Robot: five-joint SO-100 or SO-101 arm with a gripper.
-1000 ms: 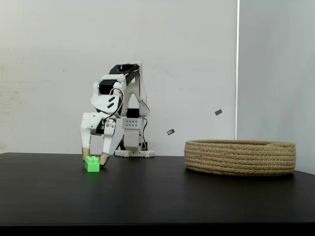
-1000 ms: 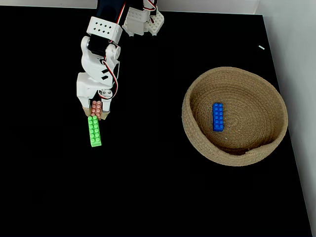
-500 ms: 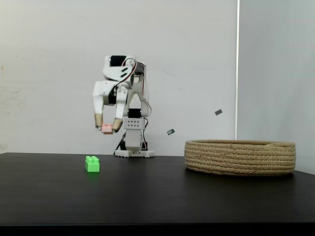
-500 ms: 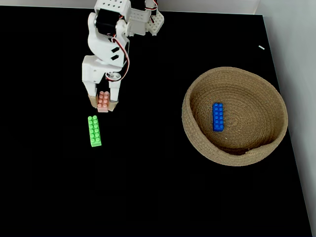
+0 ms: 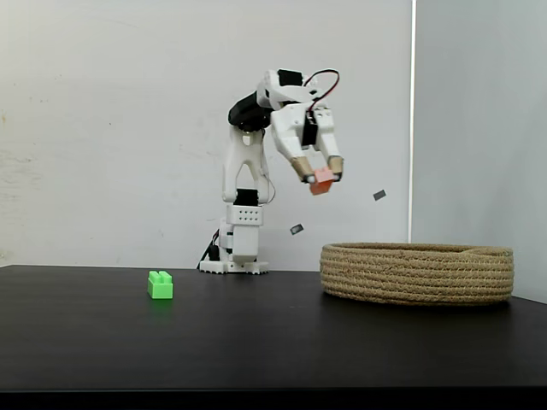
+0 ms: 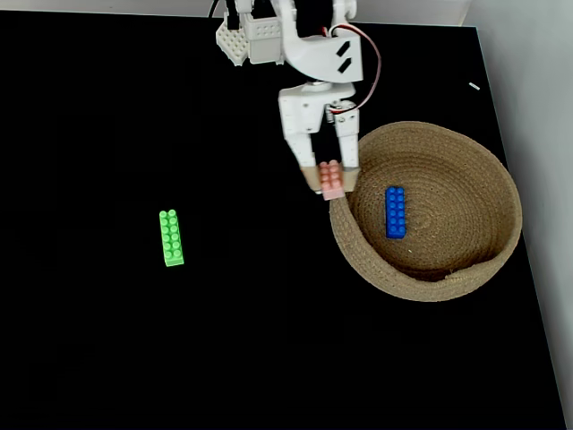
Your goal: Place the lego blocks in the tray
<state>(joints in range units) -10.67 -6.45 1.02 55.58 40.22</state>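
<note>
Lying lengthwise top-to-bottom (overhead): green brick (image 6: 171, 237).

The white moulded-plastic gripper (image 6: 330, 184) is looking smooth and slightly glossy. The small studded pink plastic brick (image 6: 332, 178) and bright green studded plastic brick (image 6: 171, 237) are shining. The coiled tan rope basket (image 5: 417, 272) is showing rough, matt.

bare black table (image 5: 342, 350), lab-like

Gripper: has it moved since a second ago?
Yes. The gripper, shut on a pink brick, has swung from beside the green brick rightward to the basket rim, and sits raised above it in the side view.
</note>
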